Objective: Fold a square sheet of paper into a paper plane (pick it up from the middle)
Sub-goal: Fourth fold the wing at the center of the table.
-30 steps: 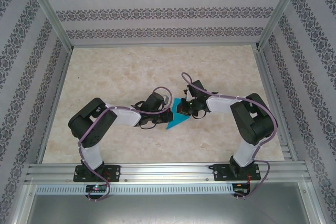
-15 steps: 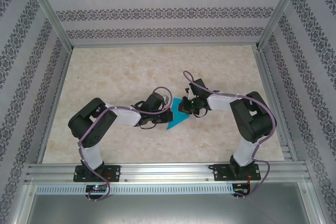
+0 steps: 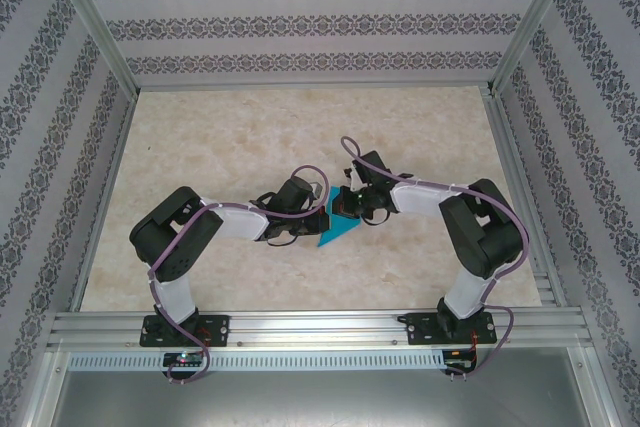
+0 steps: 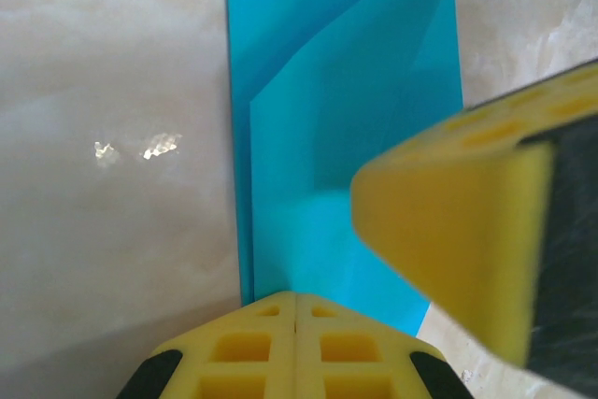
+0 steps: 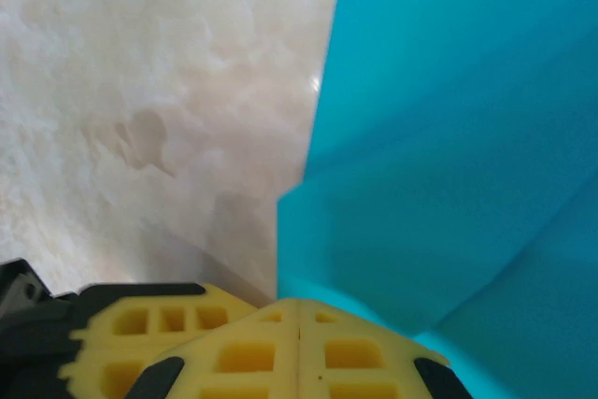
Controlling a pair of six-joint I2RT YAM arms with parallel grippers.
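Squarely between the two arms, the sheet of paper (image 3: 334,231) lies on the pale, marble-veined bench (image 3: 200,147). It is thin, teal-blue and matt, already folded into an angular shape that tapers to a point at its near end. From the left wrist its layers show as flat overlapping panels with crisp straight edges and one slanting crease. The left pincer (image 3: 308,225) sits at the sheet's left edge. Its yellow, lattice-moulded fingertips (image 4: 252,352) are pressed together with no gap, touching the paper's edge; I cannot tell whether a layer is nipped between them. The right pincer (image 3: 352,209) sits over the sheet's far right part, jaws likewise closed tight, its blocky yellow tips (image 5: 355,357) meeting on the teal surface beside a straight edge. One of its fingers looms blurred above the sheet in the left wrist view
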